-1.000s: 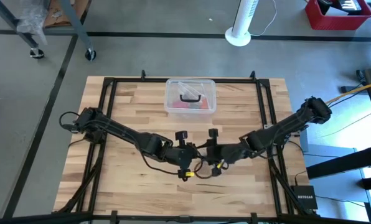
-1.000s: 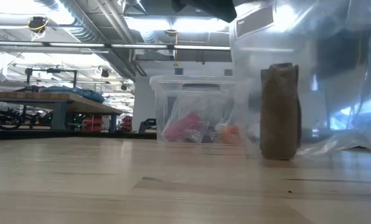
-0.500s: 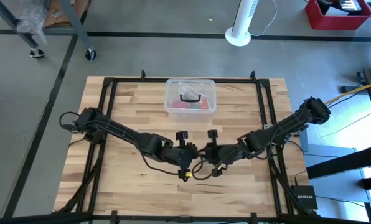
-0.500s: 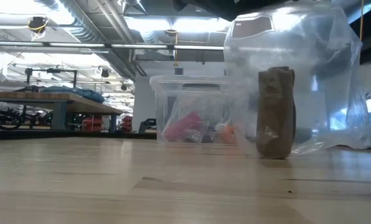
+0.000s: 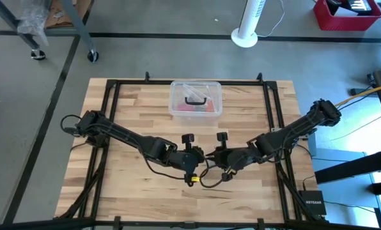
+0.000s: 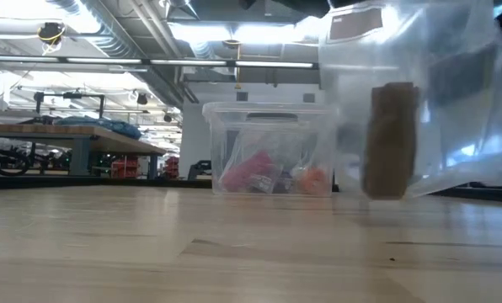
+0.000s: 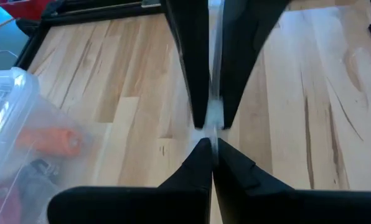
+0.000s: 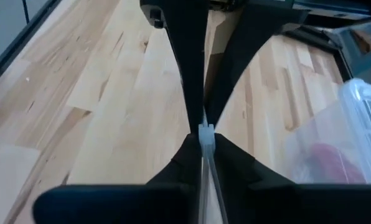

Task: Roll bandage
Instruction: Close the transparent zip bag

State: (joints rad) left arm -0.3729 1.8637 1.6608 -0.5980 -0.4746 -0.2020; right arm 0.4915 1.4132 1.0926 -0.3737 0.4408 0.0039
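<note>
The bandage (image 6: 390, 139) is a brown roll standing upright inside a clear plastic bag (image 6: 440, 80), which hangs just above the table in the low view. My left gripper (image 5: 200, 157) and my right gripper (image 5: 213, 158) meet tip to tip over the table's middle, toward its near edge. Both are shut on the bag's top edge. In the high view the arms hide the bag and the roll. My left gripper pinches the bag's clear top edge (image 7: 214, 119) between its two fingertips (image 7: 201, 155), slanting down from the table's left. The bag hangs below. My right gripper pinches the same edge (image 8: 205, 132) between its fingertips (image 8: 192, 146), slanting down from the table's right, right against the left gripper's tips. The bag hangs below with the roll in its bottom.
A clear plastic box (image 5: 195, 99) with a black handle stands at the table's far middle, with red and orange items showing in it (image 6: 268, 172). A black frame (image 5: 110, 115) runs round the tabletop. Bare wood lies to the left and near side of the grippers.
The bag with the bandage roll has come up off the table, where the roll stood a second ago, and has drifted toward the right of the low view. My right gripper has shifted slightly toward the right edge.
</note>
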